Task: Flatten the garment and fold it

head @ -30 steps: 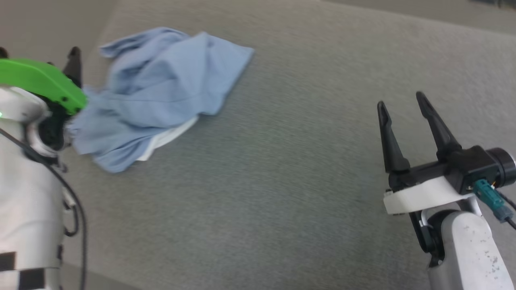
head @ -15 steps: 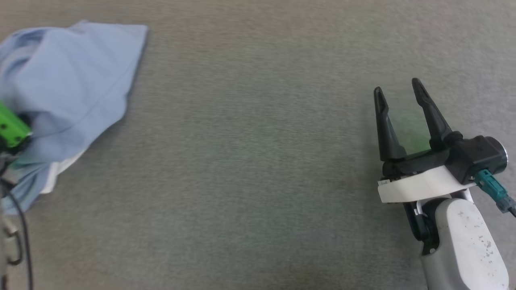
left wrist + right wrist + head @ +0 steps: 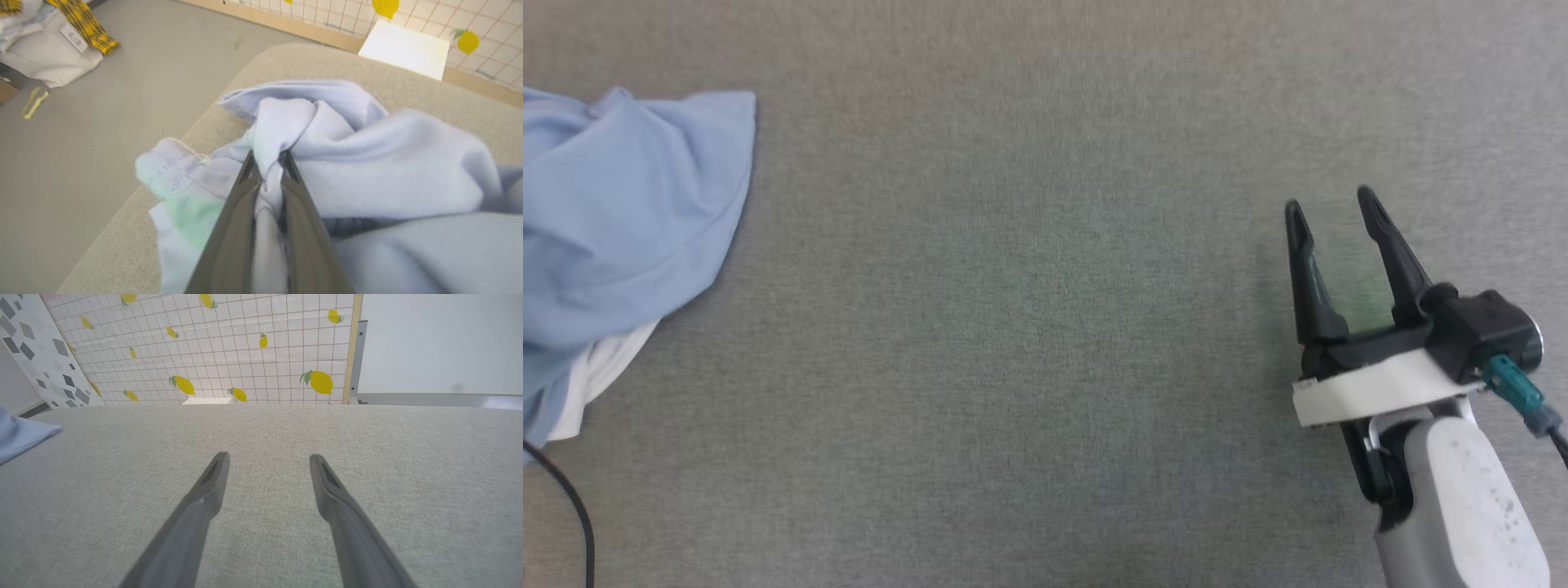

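At left wrist camera, close up: saw left gripper (image 3: 267,157) pinched tight on a raised fold of the light blue polo shirt (image 3: 388,163), bunched at a corner of the grey upholstered surface (image 3: 122,245). Lower right, head view: found right gripper (image 3: 1328,202) spread wide, empty, as before. Farther left: noted shirt lying nearer frame edge than half a second ago, whole picture shifted, so camera pan.

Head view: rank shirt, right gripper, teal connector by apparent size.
1. shirt: largest, even though it is cut off at the left edge.
2. right gripper: open. It may sit nearer the camera, so this is by look only.
3. teal connector: clearly smallest.
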Robot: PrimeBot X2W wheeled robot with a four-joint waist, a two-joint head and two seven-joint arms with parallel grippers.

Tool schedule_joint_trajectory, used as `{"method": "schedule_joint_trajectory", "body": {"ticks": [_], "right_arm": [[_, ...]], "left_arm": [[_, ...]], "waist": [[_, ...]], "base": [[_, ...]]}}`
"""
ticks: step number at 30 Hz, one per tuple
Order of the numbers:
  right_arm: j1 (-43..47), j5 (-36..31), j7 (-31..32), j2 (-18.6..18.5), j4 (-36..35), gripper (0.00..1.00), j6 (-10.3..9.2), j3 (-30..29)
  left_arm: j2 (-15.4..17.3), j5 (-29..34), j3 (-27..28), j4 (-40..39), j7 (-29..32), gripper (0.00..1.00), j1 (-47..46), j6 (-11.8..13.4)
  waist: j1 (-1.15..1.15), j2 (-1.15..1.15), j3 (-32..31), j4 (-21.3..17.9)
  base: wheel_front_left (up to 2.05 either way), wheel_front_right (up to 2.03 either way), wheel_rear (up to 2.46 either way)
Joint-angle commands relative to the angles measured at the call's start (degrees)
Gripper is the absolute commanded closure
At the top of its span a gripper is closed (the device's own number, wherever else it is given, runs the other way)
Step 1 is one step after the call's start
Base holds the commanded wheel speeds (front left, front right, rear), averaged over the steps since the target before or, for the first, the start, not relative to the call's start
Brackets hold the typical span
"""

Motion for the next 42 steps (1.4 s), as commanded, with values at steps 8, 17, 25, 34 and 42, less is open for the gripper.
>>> {"method": "schedule_joint_trajectory", "body": {"ticks": [8, 17, 25, 34, 42], "right_arm": [[5.5, 1.0, -0.5, 0.0, 0.9, 0.0, -0.1, -1.5], [9.4, 1.5, -0.2, 0.0, 0.4, 0.0, -0.1, -2.6], [11.5, 1.7, 1.0, 0.0, -0.9, 0.0, -0.1, -3.2], [12.1, 2.0, 2.0, 0.0, -1.9, 0.0, -0.1, -2.4], [12.7, 2.3, 2.3, 0.0, -2.0, 0.0, -0.1, -2.1]], "left_arm": [[3.0, 8.9, -3.1, -2.7, -24.6, 1.0, -6.2, -6.2], [-3.4, 11.4, -15.1, -6.8, -28.3, 1.0, -16.6, -11.5], [-15.0, 8.6, -25.0, -4.3, -27.4, 1.0, -21.0, -14.8], [-23.6, 5.2, -33.4, 10.1, -21.4, 1.0, -17.4, -17.3], [-27.1, 2.4, -41.9, 26.1, -3.9, 1.0, -10.0, -20.1]], "waist": [[0.0, 0.0, -16.2, 1.0], [0.0, 0.0, -22.2, -3.9], [0.0, 0.0, -23.5, -8.9], [0.0, 0.0, -23.2, -14.7], [0.0, 0.0, -22.6, -17.5]], "base": [[0.0, 0.0, 0.0], [0.0, 0.0, 0.0], [0.0, 0.0, 0.0], [0.0, 0.0, 0.0], [0.0, 0.0, 0.0]]}}
